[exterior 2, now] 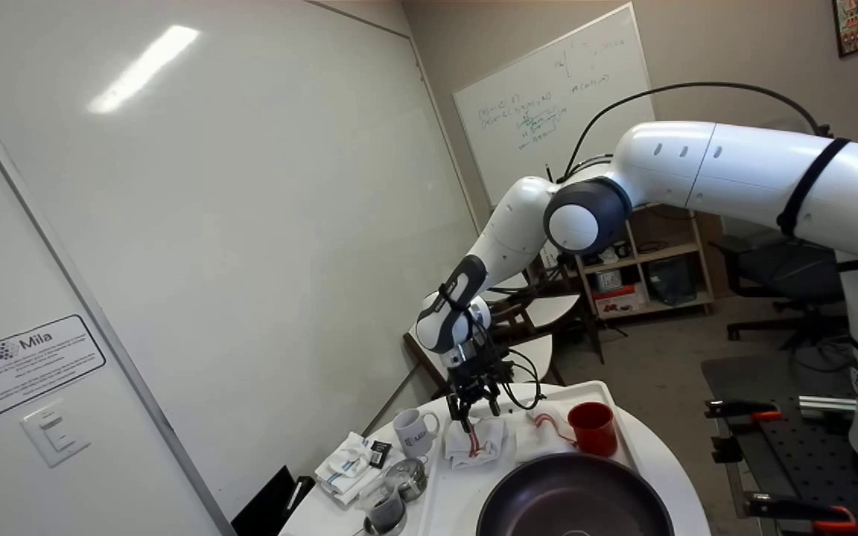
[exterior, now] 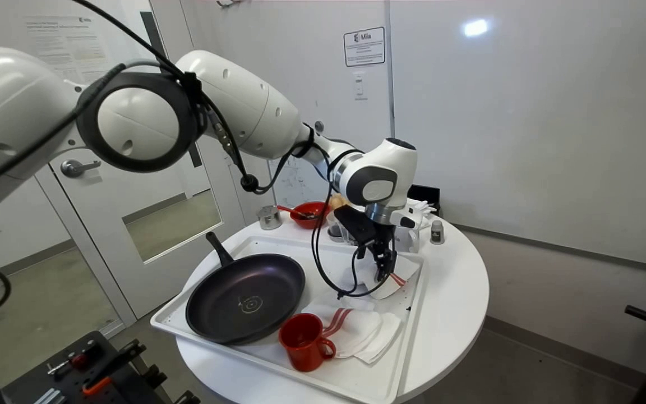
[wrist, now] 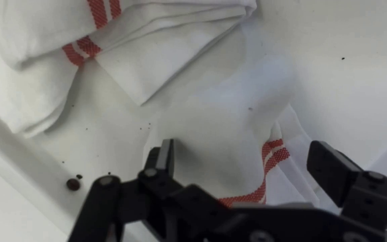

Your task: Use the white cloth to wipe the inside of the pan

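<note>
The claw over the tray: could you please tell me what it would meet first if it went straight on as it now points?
Most likely the red-striped white cloth beneath the open claw, with the tray under it; any gap above the cloth is hard to judge.

The cloth [wrist: 220, 158] looks woven, the mug [exterior: 302, 350] glossy.
</note>
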{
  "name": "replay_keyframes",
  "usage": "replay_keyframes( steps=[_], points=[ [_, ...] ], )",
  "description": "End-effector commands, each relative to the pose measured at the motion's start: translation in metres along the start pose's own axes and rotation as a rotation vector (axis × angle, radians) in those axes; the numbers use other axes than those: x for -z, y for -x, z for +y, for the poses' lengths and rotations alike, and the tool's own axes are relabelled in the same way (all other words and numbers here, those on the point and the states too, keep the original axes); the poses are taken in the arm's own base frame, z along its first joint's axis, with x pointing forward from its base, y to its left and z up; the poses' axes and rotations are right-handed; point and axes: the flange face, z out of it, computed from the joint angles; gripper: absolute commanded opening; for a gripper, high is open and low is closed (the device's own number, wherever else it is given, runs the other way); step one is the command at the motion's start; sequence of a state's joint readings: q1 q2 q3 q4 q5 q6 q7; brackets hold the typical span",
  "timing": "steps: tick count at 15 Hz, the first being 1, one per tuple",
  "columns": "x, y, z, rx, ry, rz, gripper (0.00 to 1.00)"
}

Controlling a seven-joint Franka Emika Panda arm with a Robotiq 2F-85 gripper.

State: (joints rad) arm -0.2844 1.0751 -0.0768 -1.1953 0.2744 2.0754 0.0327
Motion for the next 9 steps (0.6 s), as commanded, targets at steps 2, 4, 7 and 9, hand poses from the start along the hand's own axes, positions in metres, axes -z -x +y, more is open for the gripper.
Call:
replay_keyframes(
  steps=[2, 4, 7, 9],
  points=[
    [-0.021, -0.007, 0.003, 0.000, 0.014, -0.032, 1.00],
    [-0.027, -0.009, 0.004, -0.003, 0.021, -0.034, 1.00],
    [-0.032, -0.012, 0.008, -0.007, 0.032, -0.035, 0.93],
    [-0.033, -0.014, 0.010, -0.014, 0.037, -0.036, 0.69]
  ],
)
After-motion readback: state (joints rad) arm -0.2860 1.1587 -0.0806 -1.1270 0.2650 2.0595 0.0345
